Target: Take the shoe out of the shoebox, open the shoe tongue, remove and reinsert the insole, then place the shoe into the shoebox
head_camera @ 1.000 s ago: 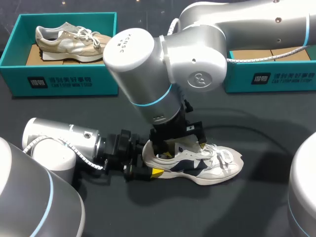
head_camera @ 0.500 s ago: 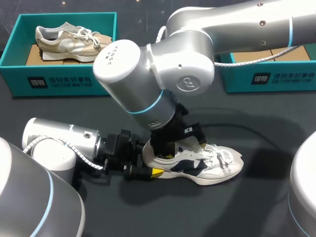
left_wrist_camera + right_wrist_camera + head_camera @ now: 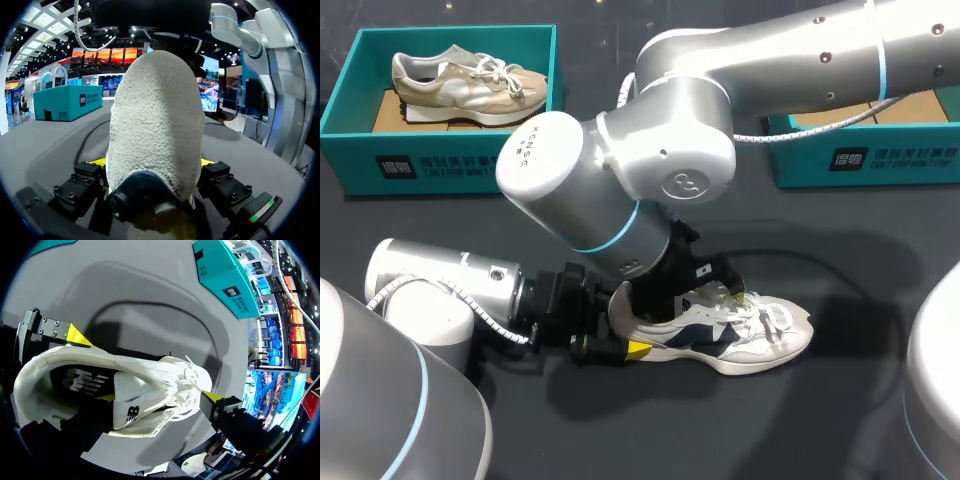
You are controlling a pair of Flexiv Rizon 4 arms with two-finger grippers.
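Note:
A white and navy shoe (image 3: 735, 335) lies on its sole on the dark table, toe pointing right. My left gripper (image 3: 610, 340) lies low on the table and is shut on the shoe's heel (image 3: 155, 130), with a finger on each side. My right gripper (image 3: 705, 300) comes down from above over the shoe's opening and is open. In the right wrist view the right gripper (image 3: 159, 397) straddles the lifted tongue (image 3: 132, 410) and the laces. One yellow tip is inside the shoe (image 3: 100, 370) and the other is past the laces. The insole is visible.
A teal shoebox (image 3: 450, 160) at the back left holds a beige shoe (image 3: 465, 80). A second teal box (image 3: 865, 155) stands at the back right, partly behind my right arm. The shadow of my right arm's cable (image 3: 790, 258) lies on the table beyond the shoe.
My right arm's wrist and forearm have swung left and lower over the shoe, while its gripper stays at the opening. The shoe and my left gripper have kept still.

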